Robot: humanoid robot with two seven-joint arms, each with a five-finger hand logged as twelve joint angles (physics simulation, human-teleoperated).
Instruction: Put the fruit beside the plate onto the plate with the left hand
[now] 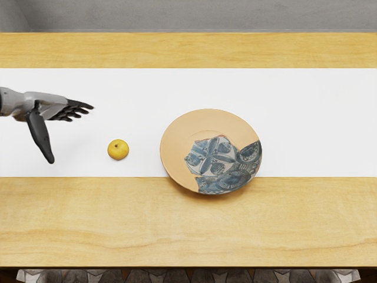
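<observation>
Wooden table (188, 224) under white runner (247, 88), grey wall (206, 15) beyond; fruit (118, 149) left of plate (181, 138), left hand (59, 109) splayed, empty

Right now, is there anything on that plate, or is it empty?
Empty. The plate shows only its blue painted pattern; the yellow fruit lies apart on the white cloth, left of it.

No text, label, brand, number or sign is readable in my head view. Nearest candidate: the blue-grey painted pattern on the plate (177, 141), which is floral ornament only, with no letters or digits I can make out.
</observation>
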